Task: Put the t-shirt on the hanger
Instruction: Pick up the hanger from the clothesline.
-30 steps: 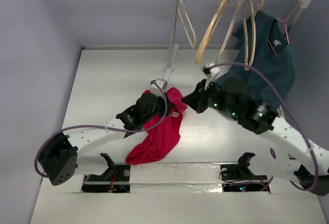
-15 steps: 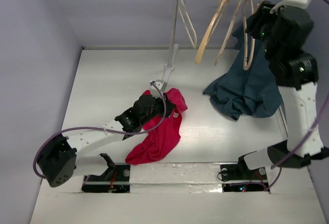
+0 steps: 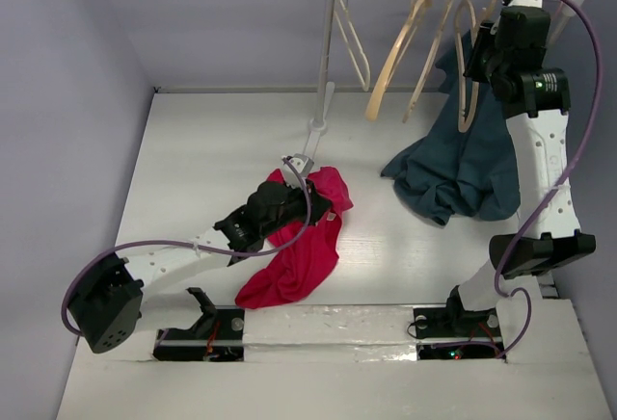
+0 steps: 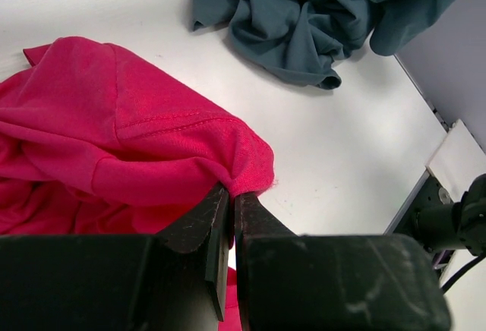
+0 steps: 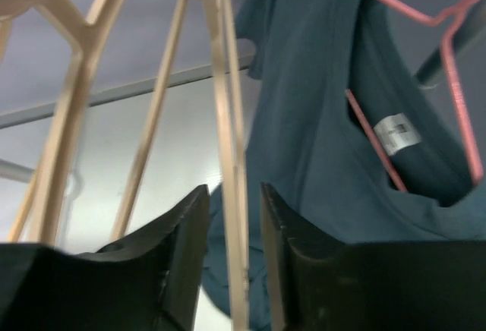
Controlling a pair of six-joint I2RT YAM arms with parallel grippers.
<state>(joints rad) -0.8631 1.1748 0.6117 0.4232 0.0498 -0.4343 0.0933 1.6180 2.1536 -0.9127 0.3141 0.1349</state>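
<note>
The t-shirt (image 3: 316, 249) lies on the table (image 3: 212, 150), in front of the rack (image 3: 326, 54). The other shirt (image 3: 463, 179) hangs to its right, its bottom on the table. The hanger (image 5: 230, 156) hangs on the rack, beside that shirt.

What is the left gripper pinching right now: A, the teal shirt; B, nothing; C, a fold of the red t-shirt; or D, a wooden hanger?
C: the left gripper is shut on a fold of the red t-shirt; the teal shirt lies apart.
</note>
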